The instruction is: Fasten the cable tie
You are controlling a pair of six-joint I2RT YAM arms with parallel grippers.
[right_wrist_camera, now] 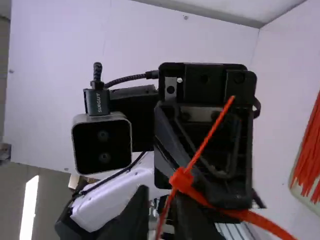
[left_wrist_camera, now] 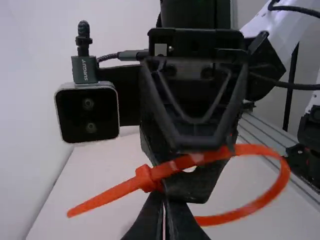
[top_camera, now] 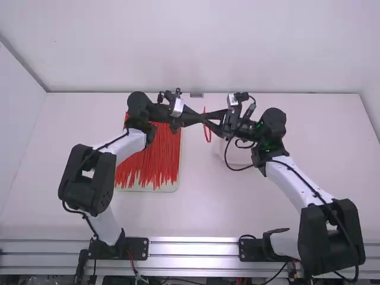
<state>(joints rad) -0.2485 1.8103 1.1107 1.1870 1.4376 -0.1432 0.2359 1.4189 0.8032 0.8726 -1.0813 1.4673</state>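
Nearest, down on the worktop [top_camera: 237, 196]: heap of spare red ties [top_camera: 151, 157] on a pale board [top_camera: 148, 188], parked beside the left arm as stock, by the look of it. Further out, up in the air: left claw [left_wrist_camera: 162, 220] pressed together on the red cable tie [left_wrist_camera: 150, 176] right by its head, right claw [left_wrist_camera: 194, 174] opening to let go of the strap on the opposite side. Held aloft like that presumably for pulling room. Tail already through the head, loop wide, so probably just cinching left.
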